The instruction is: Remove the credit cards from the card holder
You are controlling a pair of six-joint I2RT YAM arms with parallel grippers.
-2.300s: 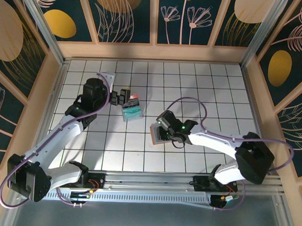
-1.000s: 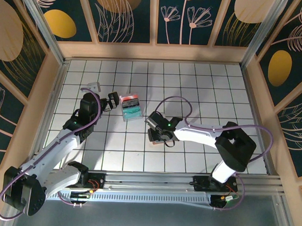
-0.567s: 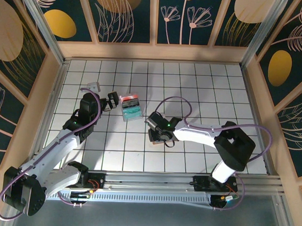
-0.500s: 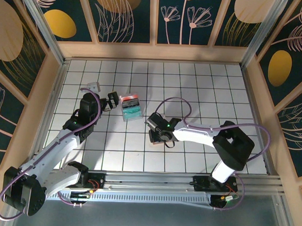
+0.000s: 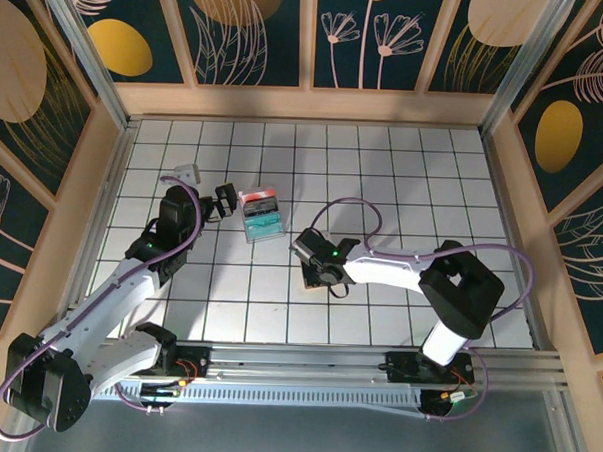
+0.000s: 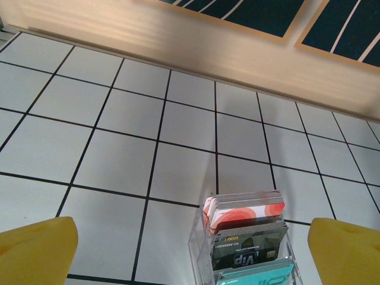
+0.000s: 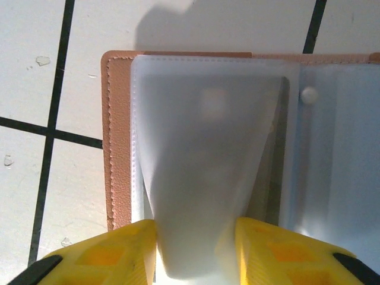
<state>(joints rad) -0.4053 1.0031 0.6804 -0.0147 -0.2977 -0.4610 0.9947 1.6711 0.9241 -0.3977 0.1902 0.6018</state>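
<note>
The card holder lies open on the white tiles, with an orange-tan border and frosted plastic sleeves inside. My right gripper points straight down at it. Its yellow fingers press both sides of one frosted sleeve, which lifts toward the camera. From above, the right gripper covers most of the holder. I cannot make out any credit cards behind the frosted plastic. My left gripper is open beside a clear box, holding nothing.
The clear box holds red, dark and teal cards and stands between the wide-apart left fingers in the left wrist view, box low in frame. Wooden walls ring the floor.
My right gripper has narrowed onto the frosted sleeve and shifted a little over the holder. The left arm and the clear box have stayed put over the last second.
</note>
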